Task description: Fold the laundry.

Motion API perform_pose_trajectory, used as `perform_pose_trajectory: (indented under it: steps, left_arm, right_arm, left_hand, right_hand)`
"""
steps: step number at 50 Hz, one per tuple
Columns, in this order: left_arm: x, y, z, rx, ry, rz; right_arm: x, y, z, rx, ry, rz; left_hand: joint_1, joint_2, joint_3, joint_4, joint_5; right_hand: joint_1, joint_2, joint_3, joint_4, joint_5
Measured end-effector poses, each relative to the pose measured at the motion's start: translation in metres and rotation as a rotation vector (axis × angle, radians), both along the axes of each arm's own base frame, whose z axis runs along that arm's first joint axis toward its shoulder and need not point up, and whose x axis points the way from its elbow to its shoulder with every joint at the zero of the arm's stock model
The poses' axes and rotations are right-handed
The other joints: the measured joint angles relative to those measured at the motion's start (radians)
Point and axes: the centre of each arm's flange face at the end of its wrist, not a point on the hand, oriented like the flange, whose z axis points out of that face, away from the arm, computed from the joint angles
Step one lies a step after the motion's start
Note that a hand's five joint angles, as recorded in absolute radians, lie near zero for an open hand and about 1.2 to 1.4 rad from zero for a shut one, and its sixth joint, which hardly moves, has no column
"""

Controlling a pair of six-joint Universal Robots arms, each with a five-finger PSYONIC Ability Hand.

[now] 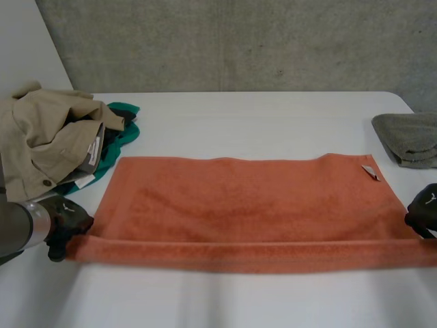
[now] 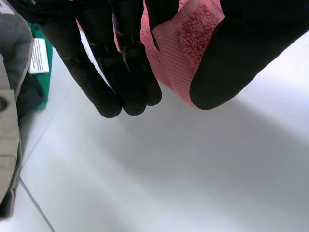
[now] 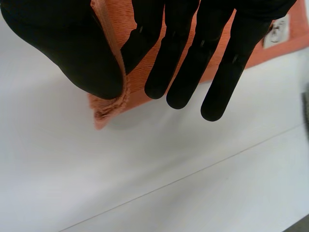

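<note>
- The white tabletop (image 1: 259, 123) spans the head view, with a grey concrete wall behind it.
- The orange towel (image 1: 246, 198) lies spread across the middle of the tabletop, its long sides running from one arm to the other. Most of it rests flat. A straight crease runs its whole length just inside the near edge, and the strip below that crease is stretched between the two hands.
- A heap of clothes (image 1: 41, 137) sits at the far left of the tabletop, just beyond the towel's far left corner. It is a crumpled beige garment lying on top of a green one (image 1: 123, 113).
- A grey towel (image 1: 410, 137), folded, lies at the far right edge of the tabletop, near the orange towel's far right corner but apart from it.
- The left robot hand (image 1: 65, 222) is at the towel's near left corner. In its wrist view the corner is pinched between the thumb (image 2: 241, 48) and the straight fingers (image 2: 120, 72).
- The right robot hand (image 1: 425, 208) is at the near right corner. In its wrist view the towel's edge is clamped between the thumb (image 3: 63, 43) and the straight fingers (image 3: 193, 53).
- A small white label (image 1: 369, 171) sits on the towel at its far right corner.
</note>
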Motion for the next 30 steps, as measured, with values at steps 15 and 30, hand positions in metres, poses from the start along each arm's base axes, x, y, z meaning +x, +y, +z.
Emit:
perform_pose_trajectory:
  steps: [15, 30]
  left_arm:
    - [-0.034, -0.08, 0.026, -0.315, 0.212, 0.121]
    - [-0.069, -0.146, 0.011, -0.477, 0.224, 0.163]
  right_arm:
    - [0.038, -0.08, -0.022, -0.416, -0.226, -0.077]
    - [0.061, -0.148, -0.04, -0.715, -0.365, -0.094]
  left_hand:
    - [0.0, 0.0, 0.0, 0.0, 0.0]
    - [-0.221, -0.2, -0.197, -0.201, -0.19]
  right_hand:
    - [0.0, 0.0, 0.0, 0.0, 0.018]
    - [-0.231, -0.241, -0.238, -0.233, -0.221]
